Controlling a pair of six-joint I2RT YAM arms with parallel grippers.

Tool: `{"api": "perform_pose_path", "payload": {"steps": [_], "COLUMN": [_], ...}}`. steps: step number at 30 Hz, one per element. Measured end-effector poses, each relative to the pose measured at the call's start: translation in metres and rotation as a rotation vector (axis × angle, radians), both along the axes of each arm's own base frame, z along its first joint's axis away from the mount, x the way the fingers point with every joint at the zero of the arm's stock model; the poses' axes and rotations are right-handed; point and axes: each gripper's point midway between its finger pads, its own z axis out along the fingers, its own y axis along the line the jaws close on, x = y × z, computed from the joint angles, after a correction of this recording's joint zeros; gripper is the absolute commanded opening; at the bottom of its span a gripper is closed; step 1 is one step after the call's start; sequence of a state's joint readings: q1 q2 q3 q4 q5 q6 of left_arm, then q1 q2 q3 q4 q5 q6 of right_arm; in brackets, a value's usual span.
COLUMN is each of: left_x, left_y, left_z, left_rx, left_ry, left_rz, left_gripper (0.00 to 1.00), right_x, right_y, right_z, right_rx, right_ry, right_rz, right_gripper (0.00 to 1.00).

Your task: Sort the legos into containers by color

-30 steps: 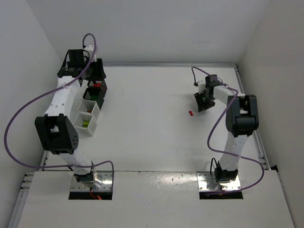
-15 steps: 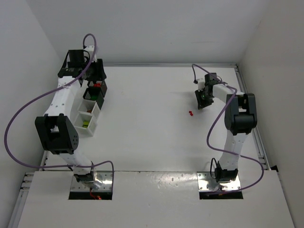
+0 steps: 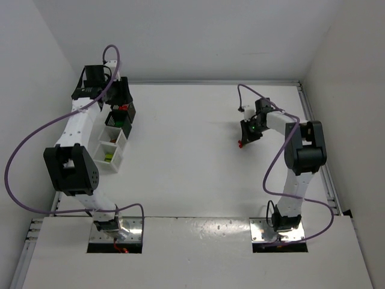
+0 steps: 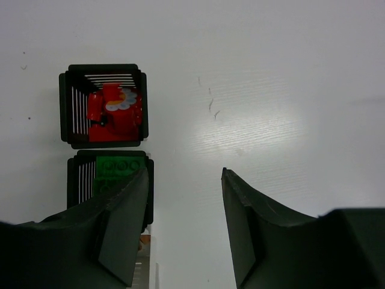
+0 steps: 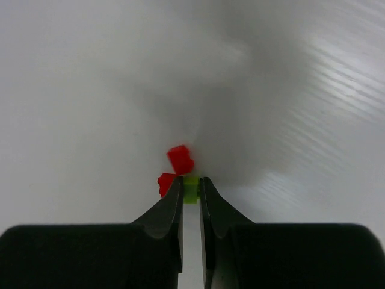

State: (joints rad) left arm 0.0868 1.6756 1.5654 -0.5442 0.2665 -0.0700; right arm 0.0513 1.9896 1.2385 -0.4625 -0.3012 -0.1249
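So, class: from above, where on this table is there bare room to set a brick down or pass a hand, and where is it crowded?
Free: the wide middle of the table, between the containers and the right gripper. Crowded: the left edge, with the containers by the left gripper, and around the legos at the right gripper's tips.

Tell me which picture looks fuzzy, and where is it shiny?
Right wrist view: fuzziest; the far table blurs into a grey shadow, while the red legos and the green lego at the right gripper tips look fairly clear; shiny streaks at right. Left wrist view: sharp bins, soft glare on the table. Top view: clear, with glare on the near board.
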Motion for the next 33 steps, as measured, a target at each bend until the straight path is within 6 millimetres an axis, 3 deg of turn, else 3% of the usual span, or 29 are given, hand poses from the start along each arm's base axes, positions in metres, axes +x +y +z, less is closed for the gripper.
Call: {"api": "perform_pose_path", "payload": {"steps": [8,15,21,23,24,25,27,29,33], "left_x": [-0.01,-0.024,-0.043,-0.051,-0.054,-0.058,-0.067,-0.077,-0.097], "left_y": [-0.002,-0.01,-0.02,-0.025,-0.027,-0.03,-0.037,-0.045,-0.059], "left_z": [-0.017,-0.014,-0.02,-0.022,-0.023,-0.023,-0.027,-0.031,-0.038], "left_rx": [-0.007,-0.032,-0.07,-0.082,-0.087,-0.094,-0.113,-0.137,-0.182], "left_ry": [0.041,0.027,0.038,0.039,0.039,0.037,0.036,0.038,0.043], "left_rz": [-0.001,-0.042,-0.106,-0.14,-0.157,-0.179,-0.234,-0.288,-0.408], "left_gripper": [0.58,0.58,0.58,0.58,0.58,0.59,0.6,0.6,0.61], "right_x": [-0.018,-0.022,-0.039,-0.044,-0.048,-0.051,-0.058,-0.061,-0.067], "right_y": [0.051,0.119,0.156,0.162,0.166,0.169,0.179,0.186,0.196], "right_z": [0.001,0.0,0.001,0.001,0.001,0.001,0.004,0.007,0.009], "right_rx": [0.123,0.22,0.256,0.258,0.257,0.256,0.266,0.255,0.229], "right_ry": [0.048,0.075,0.091,0.091,0.09,0.092,0.092,0.073,0.047], "right_rz": [0.08,0.216,0.327,0.365,0.387,0.408,0.455,0.501,0.572], "right_gripper": [0.02,0.02,0.02,0.11,0.19,0.34,0.45,0.51,0.52]}}
